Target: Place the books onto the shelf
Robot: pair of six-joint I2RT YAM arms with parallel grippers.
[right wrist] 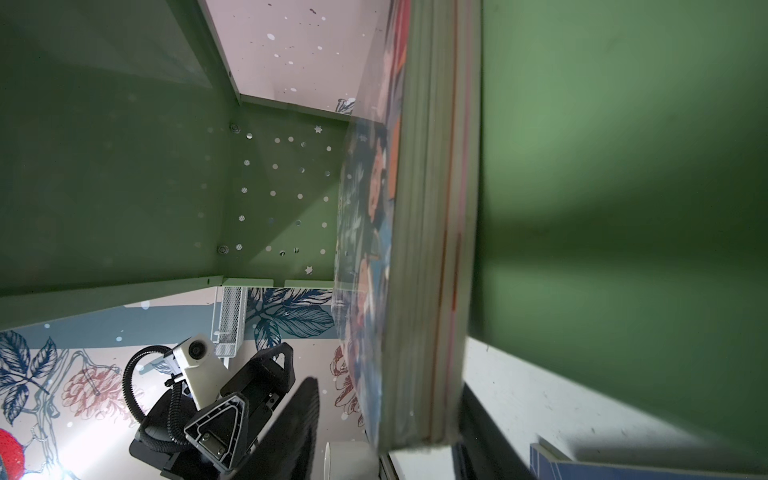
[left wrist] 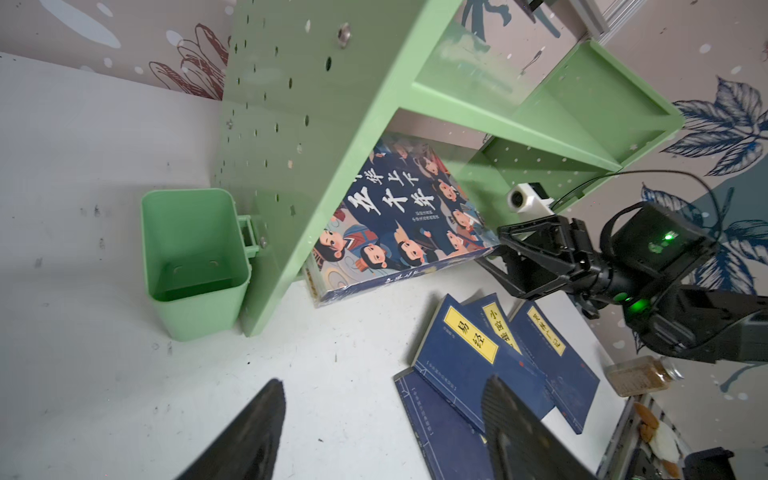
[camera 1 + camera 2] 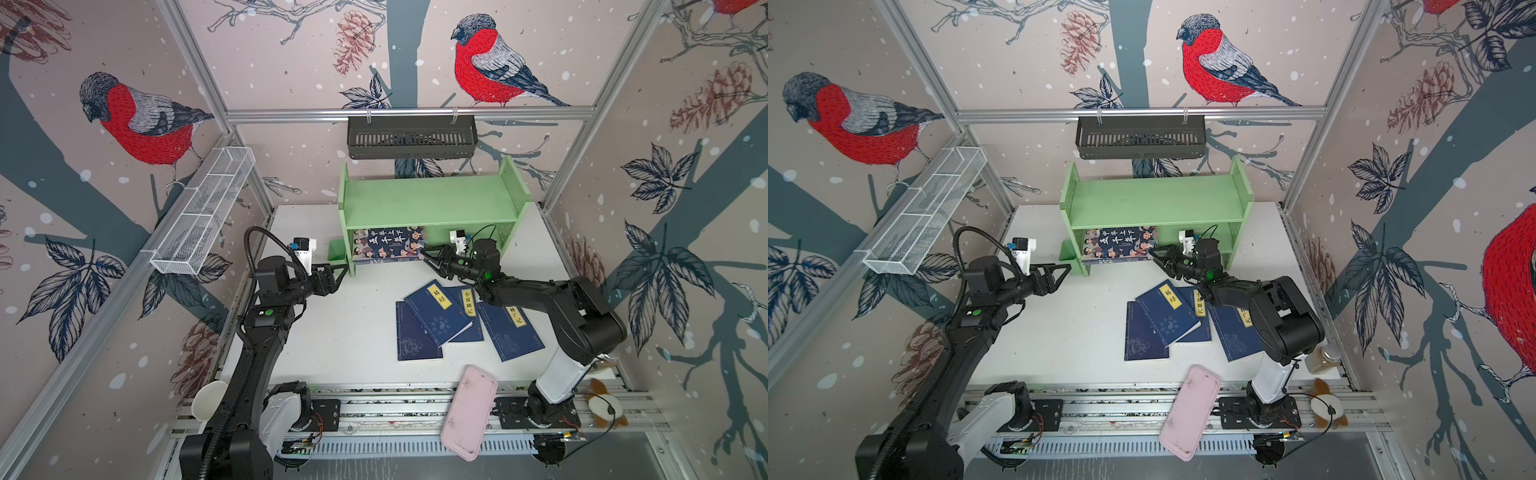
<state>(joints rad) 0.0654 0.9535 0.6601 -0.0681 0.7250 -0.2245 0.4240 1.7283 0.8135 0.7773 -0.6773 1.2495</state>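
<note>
Four navy paperbacks [image 3: 436,320] [image 3: 1167,320]: both top views, flat and overlapping in a fan on the table [image 3: 332,340], right of centre, nearer its front edge.
Top views, shelf [image 3: 432,199] [image 3: 1156,199]: at the table's far edge, mid-width.
Top views, cartoon book [image 3: 388,243] [image 3: 1119,243]: upright under the shelf's upper board, left end, cover facing front.
Top views, my left gripper [image 3: 343,272] [image 3: 1065,270]: in the air just left of the shelf's left panel.
Top views, my right gripper [image 3: 426,255] [image 3: 1152,253]: at the cartoon book's right edge.
Top views, pink case [image 3: 469,411]: overhangs the table's front edge.
Left wrist, my left fingers [image 2: 257,436]: spread wide, nothing between them.
Left wrist, cartoon book [image 2: 395,216]: tilted back beside the side panel; green cup [image 2: 195,257] hangs on that panel's outer face.
Left wrist, my right gripper [image 2: 492,247]: fingers either side of the book's corner.
Right wrist, cartoon book [image 1: 428,249]: page edge sits between my right fingers [image 1: 299,415]; the one pointed at stands clear of the cover, so spread, not clamping.
</note>
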